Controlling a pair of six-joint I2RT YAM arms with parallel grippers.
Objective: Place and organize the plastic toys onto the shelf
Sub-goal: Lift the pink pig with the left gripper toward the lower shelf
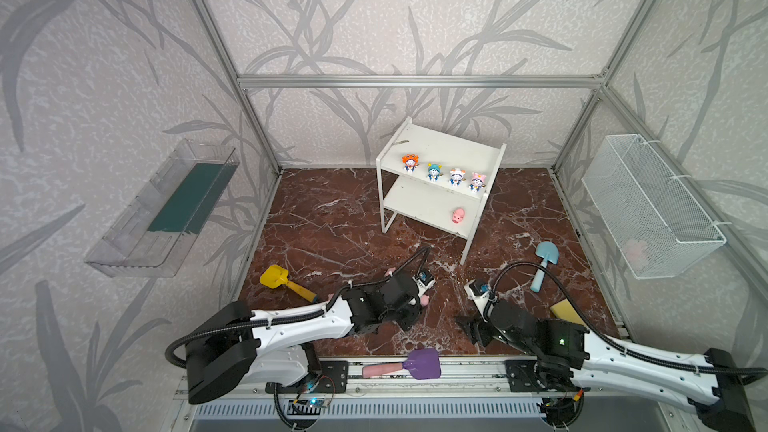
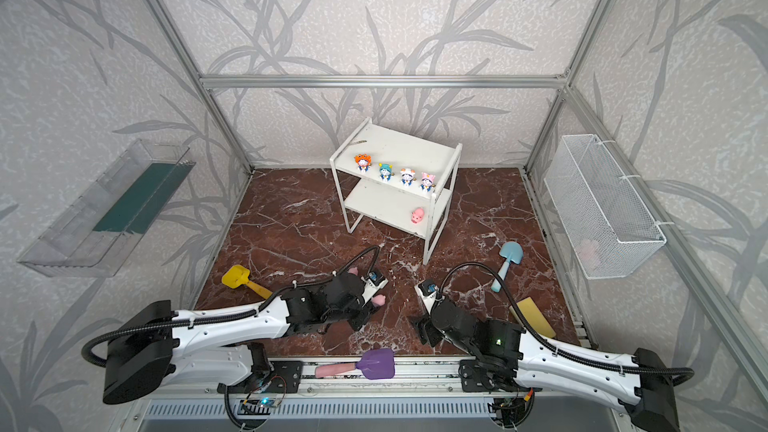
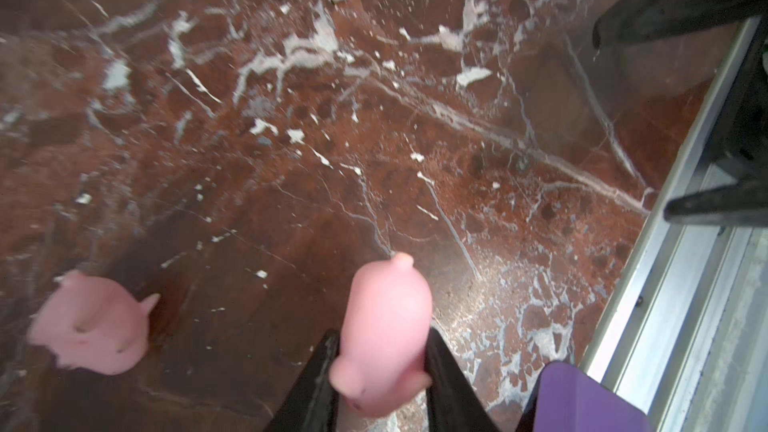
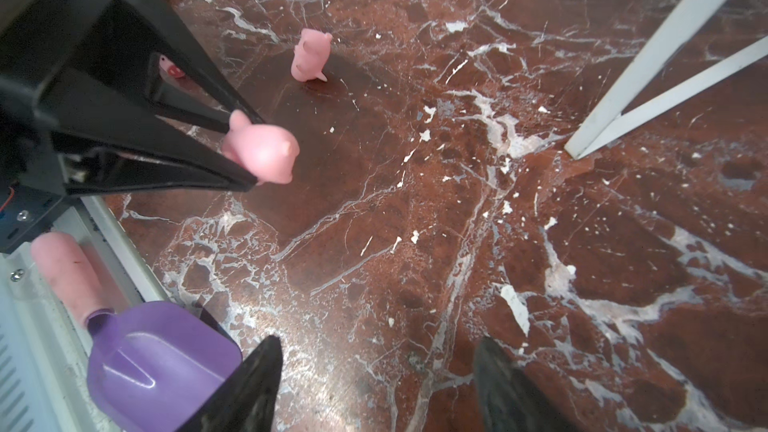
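Observation:
My left gripper [image 3: 382,340] is shut on a pink pig [image 3: 384,322], held just above the marble floor. In the right wrist view that held pig [image 4: 262,153] sticks out between the black fingers. In both top views it shows beside the left gripper [image 1: 417,304]. A second pig [image 3: 91,326] stands loose on the floor close by, and in a top view this loose pig [image 1: 390,272] shows behind the left arm. The white shelf [image 1: 440,145] carries several blue-white figurines [image 1: 434,171] on its upper board and one pig [image 1: 458,216] on the lower. My right gripper [image 4: 378,347] is open and empty over bare floor.
A purple shovel [image 1: 422,363] lies on the front rail, a yellow shovel [image 1: 276,276] at the left and a blue shovel [image 1: 544,259] at the right. A yellow sponge [image 1: 565,311] lies by the right arm. A wire basket [image 1: 648,205] and a clear tray [image 1: 137,238] hang on the side walls.

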